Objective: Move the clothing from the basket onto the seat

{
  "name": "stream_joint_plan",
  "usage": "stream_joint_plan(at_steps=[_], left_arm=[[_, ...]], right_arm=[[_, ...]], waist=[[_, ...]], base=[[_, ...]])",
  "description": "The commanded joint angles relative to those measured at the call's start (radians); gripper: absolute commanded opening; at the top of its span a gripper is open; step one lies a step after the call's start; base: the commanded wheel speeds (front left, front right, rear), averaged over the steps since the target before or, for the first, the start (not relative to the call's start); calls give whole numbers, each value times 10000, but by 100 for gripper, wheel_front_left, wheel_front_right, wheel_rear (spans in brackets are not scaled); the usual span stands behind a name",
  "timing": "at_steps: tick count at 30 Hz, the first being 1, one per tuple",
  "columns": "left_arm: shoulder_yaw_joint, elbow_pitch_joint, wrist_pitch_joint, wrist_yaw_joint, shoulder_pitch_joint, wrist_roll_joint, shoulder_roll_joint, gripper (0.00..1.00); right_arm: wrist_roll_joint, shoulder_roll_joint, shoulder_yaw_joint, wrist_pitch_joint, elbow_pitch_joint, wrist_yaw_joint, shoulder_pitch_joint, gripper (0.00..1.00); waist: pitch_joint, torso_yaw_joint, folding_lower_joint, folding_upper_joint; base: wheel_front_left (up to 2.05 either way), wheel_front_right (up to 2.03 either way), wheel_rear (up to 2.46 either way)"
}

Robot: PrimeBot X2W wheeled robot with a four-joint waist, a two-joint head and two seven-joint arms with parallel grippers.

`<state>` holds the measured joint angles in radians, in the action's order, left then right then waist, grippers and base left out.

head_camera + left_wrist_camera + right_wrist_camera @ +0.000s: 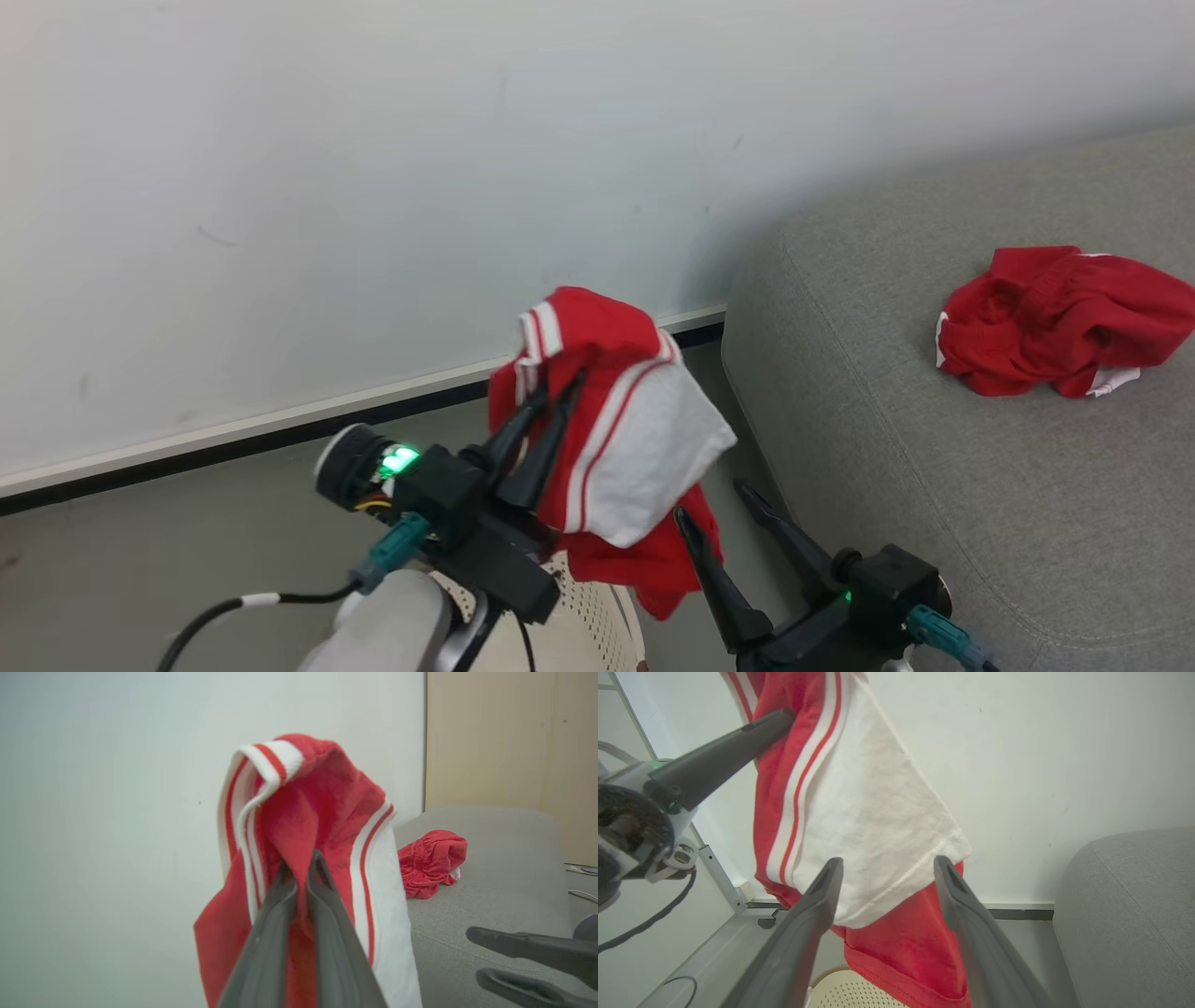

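Grips a garment [616, 420] with the left gripper [560, 385], fingers pinched tight on a red fold near the striped white trim. Holds it raised in front of the wall [373, 187], above the basket [588, 616] and just left of the seat [887, 420]. Hangs free below the pinch, with a white panel edged in red stripes facing outward and the red hem lowest, near the basket's rim. Shows, from the left wrist, both fingers [261, 952] closed together with red cloth caught between the tips. Has the right gripper [711, 499] spread wide and empty, low beside the seat's rounded end, pointing up at the hanging cloth. Frames, from the right wrist, the garment's lower white corner between those parted fingers [808, 914]; impossible to tell whether touching or apart. Finds the other garment [1055, 322] lying crumpled on the seat, well apart from both grippers. Shows a perforated cream part of the basket beneath the left arm.
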<state>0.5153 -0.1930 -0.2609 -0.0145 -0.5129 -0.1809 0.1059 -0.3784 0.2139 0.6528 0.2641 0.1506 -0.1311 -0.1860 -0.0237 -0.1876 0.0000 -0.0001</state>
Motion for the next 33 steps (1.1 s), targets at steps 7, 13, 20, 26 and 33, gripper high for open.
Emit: stream_joint_plan(at_steps=[7, 13, 20, 26, 33], left_arm=[[885, 99, 236, -264, -306, -71, -357, 0], [1546, 287, 571, -387, -452, -249, -470, 0], [2066, 406, 876, -478, -489, -625, -526, 0], [2298, 563, 1049, -449, -562, -809, -546, 0], [2205, 405, 1007, -277, -627, -958, -517, 0]], right_arm=[[121, 70, 86, 9, 435, 6, -369, 100], [301, -24, 195, 9, 687, 6, -547, 100], [294, -110, 350, 9, 765, 6, -749, 100], [421, -68, 495, 11, 987, 6, -970, 22], [441, -93, 579, 9, 1147, 6, -1063, 0]], waist=[[-88, 17, 0, 1], [-129, 66, 0, 1], [-134, 114, 0, 1], [-113, 140, 0, 1], [-83, 82, 0, 1]], base=[[0, 0, 0], [0, 0, 0], [0, 0, 0], [0, 0, 0], [0, 0, 0]])
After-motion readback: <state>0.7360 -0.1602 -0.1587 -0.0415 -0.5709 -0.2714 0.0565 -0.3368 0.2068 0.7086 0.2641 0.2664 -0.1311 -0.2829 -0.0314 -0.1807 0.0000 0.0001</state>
